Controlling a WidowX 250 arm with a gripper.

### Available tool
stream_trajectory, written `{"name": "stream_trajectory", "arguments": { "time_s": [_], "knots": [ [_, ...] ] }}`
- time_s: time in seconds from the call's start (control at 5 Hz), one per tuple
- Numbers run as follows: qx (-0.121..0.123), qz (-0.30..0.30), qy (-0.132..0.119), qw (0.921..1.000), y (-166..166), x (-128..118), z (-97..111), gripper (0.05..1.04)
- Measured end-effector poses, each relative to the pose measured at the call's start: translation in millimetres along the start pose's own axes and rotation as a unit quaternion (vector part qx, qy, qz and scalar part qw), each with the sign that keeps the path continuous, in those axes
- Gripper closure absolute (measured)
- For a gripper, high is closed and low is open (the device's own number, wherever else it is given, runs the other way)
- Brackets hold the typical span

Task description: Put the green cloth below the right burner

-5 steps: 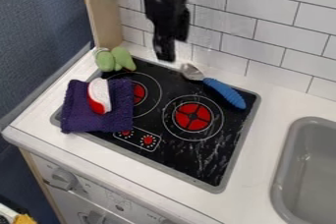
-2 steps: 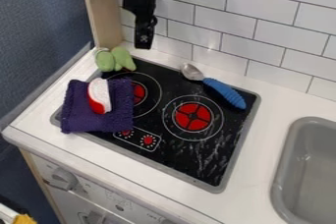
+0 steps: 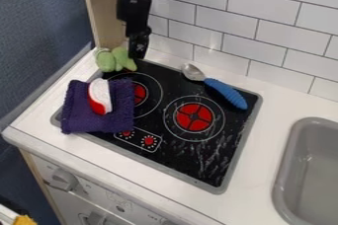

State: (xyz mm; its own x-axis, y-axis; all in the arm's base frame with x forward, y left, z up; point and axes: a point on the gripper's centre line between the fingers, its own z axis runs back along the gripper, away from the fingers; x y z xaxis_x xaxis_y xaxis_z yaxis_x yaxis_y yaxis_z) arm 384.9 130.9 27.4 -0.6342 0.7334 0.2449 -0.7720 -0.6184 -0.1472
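Find green cloth [image 3: 115, 60] bunched at back left corner of stove [image 3: 185, 157], just beside tool [image 3: 137, 55], to left in view. Cannot tell state of tool, apart or together. Probably needs short leftward shift before gripping.

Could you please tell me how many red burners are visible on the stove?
2. The right burner is uncovered, just below the spoon's blue handle; the left burner is partly covered by the purple cloth, which might hide another.
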Motion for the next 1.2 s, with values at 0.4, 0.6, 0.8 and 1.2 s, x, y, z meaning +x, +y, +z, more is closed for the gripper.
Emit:
{"name": "stream_trajectory", "arguments": {
  "time_s": [0.4,0.6,0.8,1.2],
  "knots": [
    [0.028,0.016,0.003,0.9995,2.5,2.6,-16.2,0.085],
    [0.025,0.019,-0.003,0.9995,1.2,4.3,-20.8,0.133],
    [0.029,0.015,-0.007,0.9995,5.0,5.2,-25.1,0.419],
    [0.032,0.009,-0.007,0.9994,8.8,5.0,-28.3,0.828]
  ]
}}
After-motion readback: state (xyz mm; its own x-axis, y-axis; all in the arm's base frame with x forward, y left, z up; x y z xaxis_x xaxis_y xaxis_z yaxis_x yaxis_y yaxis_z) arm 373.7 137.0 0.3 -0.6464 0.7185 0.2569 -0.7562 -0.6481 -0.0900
